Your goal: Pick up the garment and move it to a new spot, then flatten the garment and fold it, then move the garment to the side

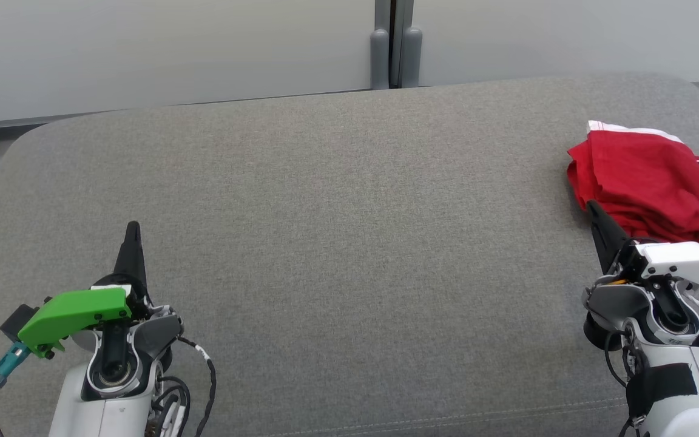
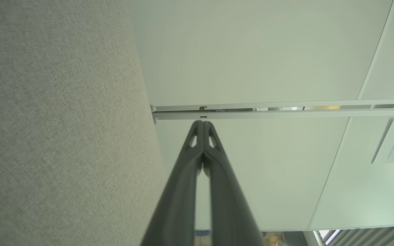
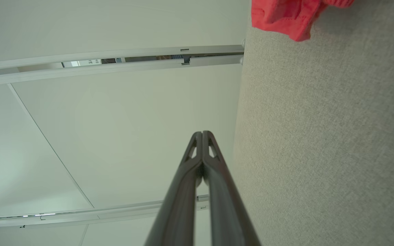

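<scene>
The garment [image 1: 647, 182], a red jersey with white trim and a black-and-white number, lies bunched at the right edge of the grey cushion [image 1: 337, 230]. A red corner of the garment [image 3: 286, 17] shows at the top of the right wrist view. My right gripper [image 1: 593, 209] is shut and empty, its tip just in front of the garment's near left edge. My left gripper [image 1: 133, 227] is shut and empty, low at the left over bare cushion. In the wrist views both pairs of fingertips, the left gripper [image 2: 202, 123] and the right gripper [image 3: 202, 134], are pressed together.
Pale wall panels [image 1: 173, 48] with a grey post [image 1: 395, 42] stand behind the cushion's far edge. The cushion's rounded corners fall away at the far left and far right. Bare grey fabric spreads across the middle and left.
</scene>
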